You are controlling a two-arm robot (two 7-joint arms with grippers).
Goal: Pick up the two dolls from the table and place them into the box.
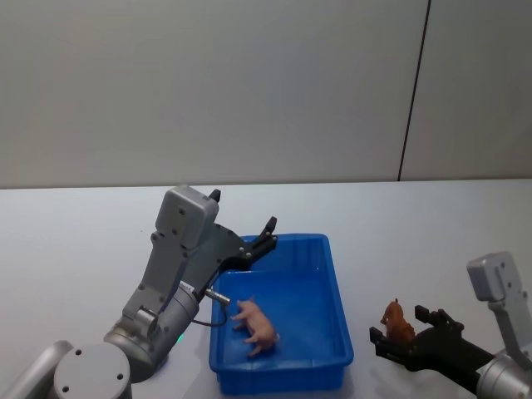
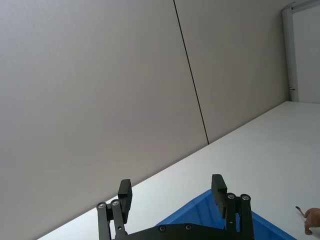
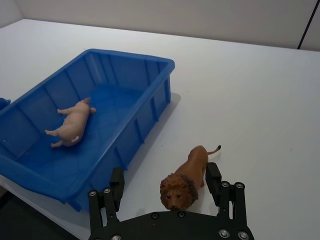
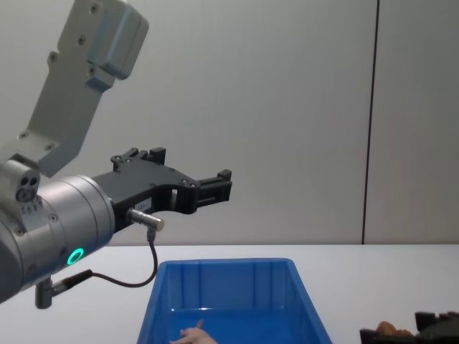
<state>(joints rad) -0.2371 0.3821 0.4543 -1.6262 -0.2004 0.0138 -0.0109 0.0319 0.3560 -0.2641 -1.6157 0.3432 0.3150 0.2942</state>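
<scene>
the white table (image 1: 83,249) is spread across the whole foreground, with a grey panelled wall (image 1: 249,83) seen behind it. the blue box (image 1: 283,376) is set on the table just ahead of the robot, its long side running away from the robot. the left arm (image 1: 170,249) is seen reared up beside the box's left wall, and the left gripper (image 2: 171,185) is held in the air above the box's far left corner, well clear of the rim in the chest view; its fingers are spread apart and nothing is held between them. the right gripper (image 3: 165,172) is laid low over the table to the right of the box, near its near right corner but apart from it; its fingers are also spread wide, one on each side of the reddish-brown doll (image 3: 187,175). the pale pink doll (image 1: 256,326), a pig figure, is found inside the box, laid on its side on the floor toward the near left part, legs stuck out sideways. the reddish-brown doll, a lion figure with a darker mane, is stood upright on the table, head turned toward the right wrist and thin tail pointed away; a gap is seen at one finger, while contact with the other cannot be told
</scene>
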